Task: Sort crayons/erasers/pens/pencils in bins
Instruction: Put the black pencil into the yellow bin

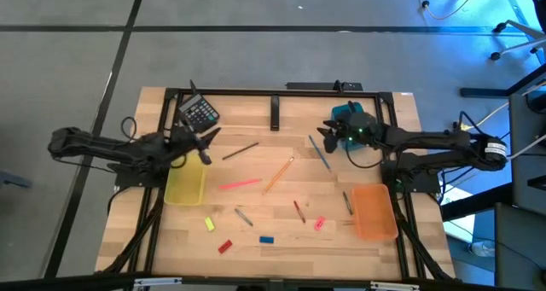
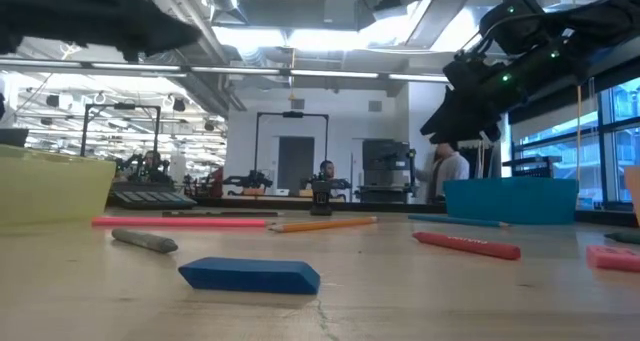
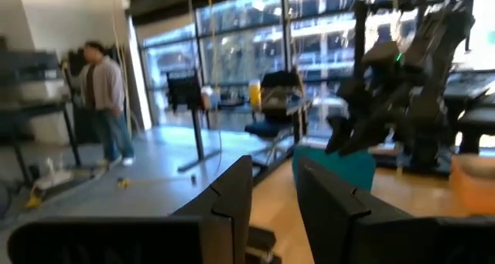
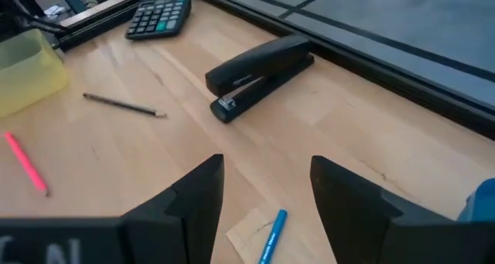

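Wooden table (image 1: 281, 176) holds everything. Left gripper (image 1: 205, 146) hangs over the far end of the yellow bin (image 1: 185, 185), fingers a little apart and holding nothing. Right gripper (image 1: 328, 130) hangs by the teal bin (image 1: 347, 112) at the far right, fingers apart, empty. Four erasers lie near: yellow (image 1: 209, 224), red (image 1: 224, 247), blue (image 1: 266, 239), pink (image 1: 319, 224). Orange bin (image 1: 374, 212) sits right.

Three bins are seen — translucent yellow (image 1: 185, 186), teal (image 1: 345, 113) and translucent orange (image 1: 373, 211). Erasers are coloured yellow (image 1: 209, 224), red (image 1: 225, 247), blue (image 1: 266, 239) and pink (image 1: 320, 224) — on a pale wood surface (image 1: 281, 248).
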### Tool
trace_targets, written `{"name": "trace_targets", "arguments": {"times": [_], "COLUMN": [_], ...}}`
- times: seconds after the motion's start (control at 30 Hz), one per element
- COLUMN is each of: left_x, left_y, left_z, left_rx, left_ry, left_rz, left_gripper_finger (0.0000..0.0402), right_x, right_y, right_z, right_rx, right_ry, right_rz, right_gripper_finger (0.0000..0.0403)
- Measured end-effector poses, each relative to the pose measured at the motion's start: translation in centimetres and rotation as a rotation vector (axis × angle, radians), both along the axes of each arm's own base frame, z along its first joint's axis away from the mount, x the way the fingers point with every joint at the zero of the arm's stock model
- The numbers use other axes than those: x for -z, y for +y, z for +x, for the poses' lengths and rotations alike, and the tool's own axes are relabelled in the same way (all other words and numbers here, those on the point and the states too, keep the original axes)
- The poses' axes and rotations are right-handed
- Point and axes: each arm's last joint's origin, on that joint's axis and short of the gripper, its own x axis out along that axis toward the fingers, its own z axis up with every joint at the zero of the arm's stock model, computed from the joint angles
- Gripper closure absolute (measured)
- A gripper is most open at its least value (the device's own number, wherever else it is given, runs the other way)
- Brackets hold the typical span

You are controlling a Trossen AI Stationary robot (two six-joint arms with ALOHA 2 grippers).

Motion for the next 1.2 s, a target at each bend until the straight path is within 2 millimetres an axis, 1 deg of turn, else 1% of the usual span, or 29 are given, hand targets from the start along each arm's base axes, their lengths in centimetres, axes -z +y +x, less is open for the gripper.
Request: {"name": "trace_targets", "arguments": {"times": [0.13,0.23,0.37,0.43,0.53,0.63,0.73,0.83,0.9,1.0,1.2], "left_x": [1.2,2.0,1.7,1.6,1.8,2.6,3.2,3.8,4.3,5.0,6.7], "left_y": [0.7,1.3,1.9,2.2,2.7,3.3,3.7,4.1,4.2,4.4,4.5], "left_z": [1.4,2.2,3.9,5.0,6.8,8.2,9.7,11.0,11.6,12.1,12.5], "left_rx": [-0.019,-0.048,-0.018,-0.002,-0.008,-0.043,-0.002,0.068,0.085,0.084,0.075], "left_ry": [0.056,0.077,0.123,0.190,0.335,0.498,0.596,0.638,0.655,0.686,0.750], "left_rz": [-0.047,-0.095,-0.154,-0.180,-0.236,-0.308,-0.368,-0.420,-0.445,-0.456,-0.476], "left_gripper_finger": [0.0308,0.0307,0.0294,0.0283,0.0267,0.0256,0.0252,0.0252,0.0252,0.0252,0.0252], "right_x": [0.5,0.5,-0.5,-1.2,-2.4,-3.4,-4.1,-4.0,-3.8,-3.3,-2.3], "right_y": [-0.3,-0.7,-1.2,-1.5,-1.9,-2.2,-2.4,-2.5,-2.5,-2.6,-2.7], "right_z": [0.6,1.6,3.4,4.2,5.3,6.1,6.6,6.8,6.8,7.0,7.4], "right_rx": [0.027,0.026,-0.032,-0.066,-0.097,-0.121,-0.137,-0.134,-0.134,-0.140,-0.174], "right_ry": [0.012,0.026,0.013,0.012,0.018,0.028,0.027,0.043,0.051,0.080,0.140], "right_rz": [0.026,0.061,0.072,0.049,-0.006,-0.054,-0.095,-0.111,-0.109,-0.108,-0.144], "right_gripper_finger": [0.0205,0.0205,0.0205,0.0205,0.0205,0.0205,0.0205,0.0205,0.0205,0.0205,0.0205]}}
